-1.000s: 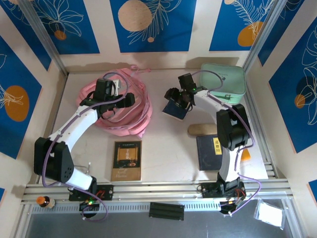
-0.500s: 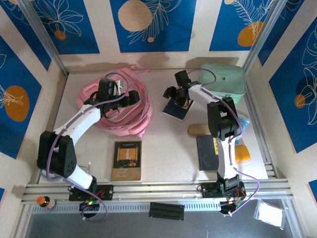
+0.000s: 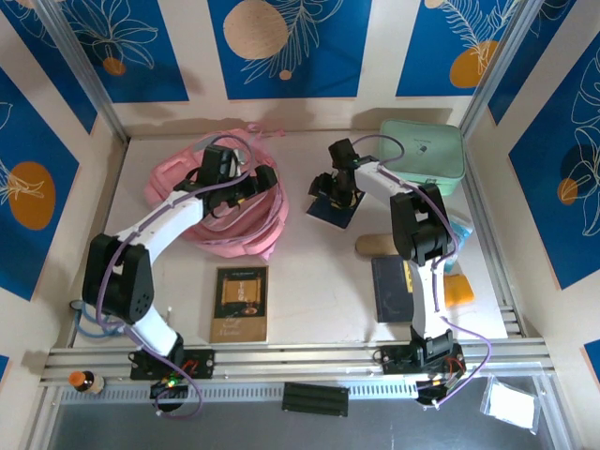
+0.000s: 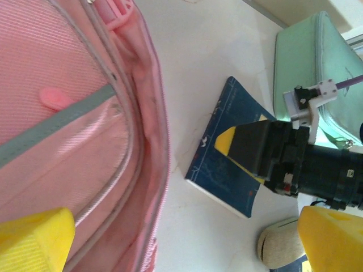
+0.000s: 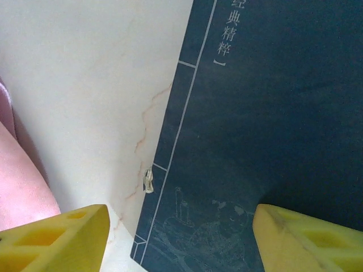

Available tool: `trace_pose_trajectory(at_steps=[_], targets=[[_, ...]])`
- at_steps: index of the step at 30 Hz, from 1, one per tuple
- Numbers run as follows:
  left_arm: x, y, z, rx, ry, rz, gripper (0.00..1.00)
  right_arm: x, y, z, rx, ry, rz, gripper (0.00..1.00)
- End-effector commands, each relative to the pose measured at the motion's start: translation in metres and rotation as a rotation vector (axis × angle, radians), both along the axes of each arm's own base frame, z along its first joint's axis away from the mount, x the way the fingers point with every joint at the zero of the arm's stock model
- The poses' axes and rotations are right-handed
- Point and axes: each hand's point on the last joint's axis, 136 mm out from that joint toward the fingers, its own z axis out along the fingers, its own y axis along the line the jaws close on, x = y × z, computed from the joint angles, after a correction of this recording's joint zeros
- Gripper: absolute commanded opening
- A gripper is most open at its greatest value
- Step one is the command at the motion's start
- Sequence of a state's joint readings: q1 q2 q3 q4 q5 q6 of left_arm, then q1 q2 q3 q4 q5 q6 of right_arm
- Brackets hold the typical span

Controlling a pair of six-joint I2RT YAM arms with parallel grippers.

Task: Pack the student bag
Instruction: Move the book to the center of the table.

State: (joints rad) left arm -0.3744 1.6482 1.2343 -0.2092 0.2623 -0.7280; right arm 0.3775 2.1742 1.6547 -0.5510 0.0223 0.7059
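Observation:
The student bag [image 3: 220,202] is a soft pink backpack lying at the back left of the table. Its grey strip and zip edge show in the left wrist view [image 4: 68,130]. My left gripper [image 3: 255,180] hangs over the bag's right edge, open. Its yellow fingertips [image 4: 34,238] stand wide apart, with the bag's rim and bare table between them. A dark blue book [image 3: 330,208] lies flat to the right of the bag. My right gripper [image 3: 336,190] stands open, low over the book's [image 5: 266,113] left edge. One fingertip [image 5: 309,241] is above the cover and the other above the table.
A mint green case [image 3: 422,155] sits at the back right. A beige oval thing [image 3: 378,245], a dark book [image 3: 394,286] and an orange thing [image 3: 459,289] lie near the right arm. A brown book [image 3: 241,302] lies at the front, below the bag.
My left gripper has slid right across the bag to its right edge and its jaws have widened. My right gripper has come down lower over the blue book, which stays put.

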Motion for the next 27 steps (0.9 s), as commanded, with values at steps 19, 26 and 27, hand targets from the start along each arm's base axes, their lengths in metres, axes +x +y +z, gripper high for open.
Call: trace_pose_trajectory(at_steps=[19, 26, 27], targets=[[-0.025, -0.051, -0.002, 0.051, -0.006, -0.278, 0.98, -0.135, 0.024, 0.022, 0.115, 0.117, 0.005, 0.65], [-0.047, -0.086, -0.014, 0.093, 0.02, -0.377, 1.0, -0.102, -0.024, 0.054, 0.013, -0.037, -0.089, 0.57], [-0.049, -0.09, -0.017, 0.099, 0.026, -0.383, 1.0, -0.1, -0.029, 0.053, 0.0, -0.035, -0.093, 0.54]])
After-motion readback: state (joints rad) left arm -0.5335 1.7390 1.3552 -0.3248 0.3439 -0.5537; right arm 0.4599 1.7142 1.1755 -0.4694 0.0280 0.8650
